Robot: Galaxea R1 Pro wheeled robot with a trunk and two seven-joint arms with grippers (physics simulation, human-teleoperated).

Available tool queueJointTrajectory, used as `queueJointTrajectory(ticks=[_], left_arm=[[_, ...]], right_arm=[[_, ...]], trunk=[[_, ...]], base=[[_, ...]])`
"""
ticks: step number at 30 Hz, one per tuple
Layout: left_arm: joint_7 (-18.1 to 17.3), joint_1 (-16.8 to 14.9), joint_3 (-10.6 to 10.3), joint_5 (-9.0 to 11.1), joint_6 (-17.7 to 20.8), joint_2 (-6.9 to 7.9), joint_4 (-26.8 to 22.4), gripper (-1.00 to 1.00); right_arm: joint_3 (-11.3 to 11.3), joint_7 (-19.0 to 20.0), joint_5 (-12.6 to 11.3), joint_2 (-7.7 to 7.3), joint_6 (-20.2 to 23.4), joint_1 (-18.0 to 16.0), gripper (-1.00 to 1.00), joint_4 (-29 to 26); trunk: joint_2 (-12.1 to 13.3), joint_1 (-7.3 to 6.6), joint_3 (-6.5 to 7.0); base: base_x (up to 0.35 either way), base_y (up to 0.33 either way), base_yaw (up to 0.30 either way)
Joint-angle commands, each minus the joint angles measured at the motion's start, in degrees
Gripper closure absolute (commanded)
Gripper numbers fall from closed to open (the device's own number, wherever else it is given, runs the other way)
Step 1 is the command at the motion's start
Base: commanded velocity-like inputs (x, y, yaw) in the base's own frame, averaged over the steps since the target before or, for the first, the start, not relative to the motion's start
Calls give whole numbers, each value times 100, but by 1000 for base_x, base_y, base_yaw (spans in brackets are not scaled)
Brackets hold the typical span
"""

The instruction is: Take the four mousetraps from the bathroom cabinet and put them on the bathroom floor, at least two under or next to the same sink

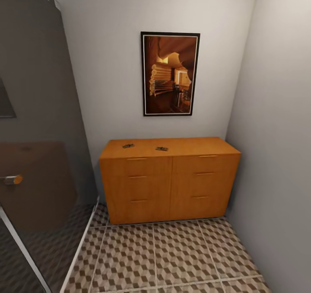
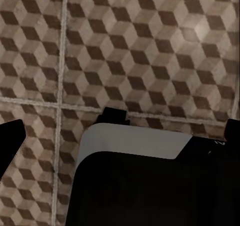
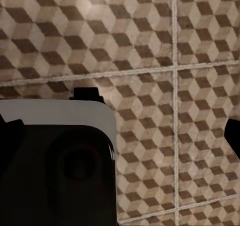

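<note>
On the flat top of the orange-brown wooden cabinet (image 1: 169, 178), against the far wall, two small dark mousetraps (image 1: 128, 146) lie well apart, left of centre. A careless reach could likely knock these thin, light boards off. The bathroom floor (image 1: 172, 258) is glossy cube-patterned tile with pale grout. Both grippers are open, as I can tell from the wrist views.
</note>
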Motion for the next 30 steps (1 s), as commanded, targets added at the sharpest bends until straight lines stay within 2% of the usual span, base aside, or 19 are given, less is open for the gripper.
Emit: queueJointTrajectory(ticks=[1,30], left_arm=[[19,-4,-48,43,-17,-2,4,-100],[19,-4,-46,43,-18,-2,4,-100]], right_arm=[[-49,-26,56,0,-30,-7,-100,17],[-49,-26,55,0,-22,-7,-100,17]], trunk=[[-3,3,-6],[-3,3,-6]], base=[[325,0,0],[324,0,0]])
